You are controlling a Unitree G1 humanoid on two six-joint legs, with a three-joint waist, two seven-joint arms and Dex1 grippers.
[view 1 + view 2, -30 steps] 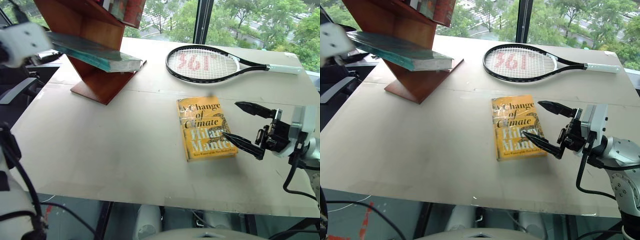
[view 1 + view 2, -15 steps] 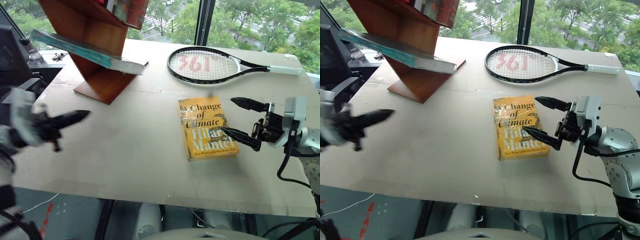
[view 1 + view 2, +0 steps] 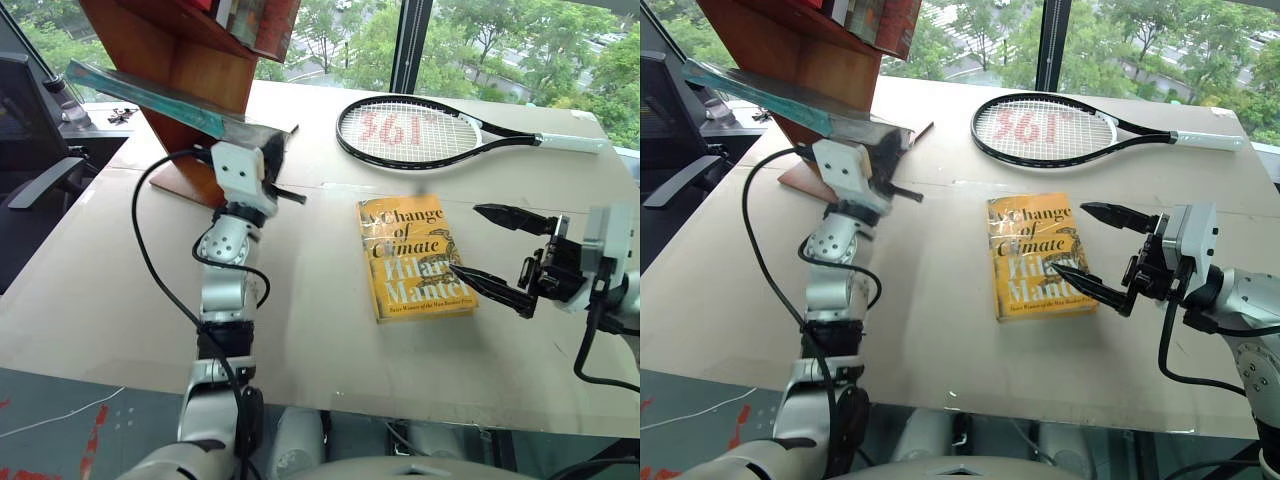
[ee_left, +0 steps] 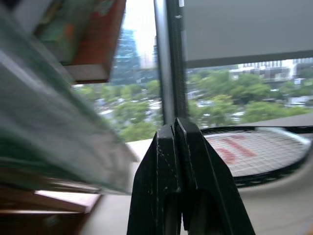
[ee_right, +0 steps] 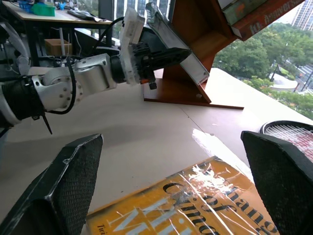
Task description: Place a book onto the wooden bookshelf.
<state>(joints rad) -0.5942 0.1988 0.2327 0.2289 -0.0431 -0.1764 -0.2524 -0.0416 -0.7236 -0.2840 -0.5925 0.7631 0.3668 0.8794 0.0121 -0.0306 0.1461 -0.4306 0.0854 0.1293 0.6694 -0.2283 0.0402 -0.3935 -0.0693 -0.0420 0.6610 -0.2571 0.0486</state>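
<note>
The teal-green book (image 3: 150, 95) lies on a slanted board of the reddish-brown wooden bookshelf (image 3: 170, 45), its near end sticking out past the board. No gripper holds it. My left gripper (image 3: 298, 197) is shut and empty, pointing to the back just below and in front of that end; its fingers (image 4: 177, 147) are pressed together. My right gripper (image 3: 465, 240) stands open at the right edge of a yellow book (image 3: 412, 255), with nothing between its fingers (image 5: 73, 196). The right wrist view shows the left gripper (image 5: 178, 54) beside the shelf's base (image 5: 193, 95).
A tennis racket (image 3: 420, 130) lies at the back of the table, behind the yellow "A Change of Climate" book. More books (image 3: 255, 20) stand on the shelf's upper board. An office chair (image 3: 30, 130) is off the table's left edge. Windows run behind the table.
My left arm has swung from the far left, by the book's outer end, down and across to the shelf's front, and its gripper has shut. The book now lies more steeply. The right gripper stayed put.
</note>
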